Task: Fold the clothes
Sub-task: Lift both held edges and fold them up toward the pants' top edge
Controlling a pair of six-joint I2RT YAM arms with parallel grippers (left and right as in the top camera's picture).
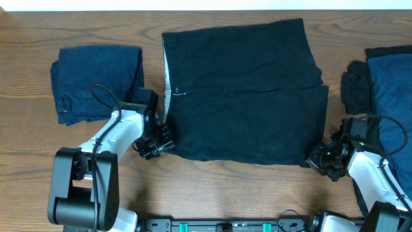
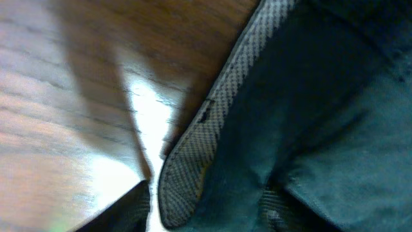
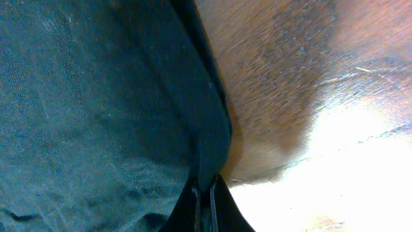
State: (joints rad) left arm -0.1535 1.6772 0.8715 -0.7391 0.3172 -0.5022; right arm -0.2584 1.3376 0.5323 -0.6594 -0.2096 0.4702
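Shorts (image 1: 244, 90) were laid flat in the middle of the table (image 1: 212, 193), spread wide, w/ a crease running left to right across the middle. The pale waistband (image 2: 212, 129) was seen along the left edge; in the left wrist view it curled up off the wood at its near end.

L gripper (image 1: 158, 143) was placed at the near-left corner of the shorts, just beside the edge. Only one dark finger (image 2: 125, 209) was caught in its own view, apart from the waistband, so whether wide or narrow could not be told.

R gripper (image 1: 317, 158) was set at the near-right corner — jaws pressed together, w/ the shorts' hem pinched between them, low to the table.

A folded navy garment (image 1: 96, 80) was seen at far left, well apart from the shorts. At the right edge a black item (image 1: 357, 87) was laid touching more navy cloth (image 1: 393, 90).
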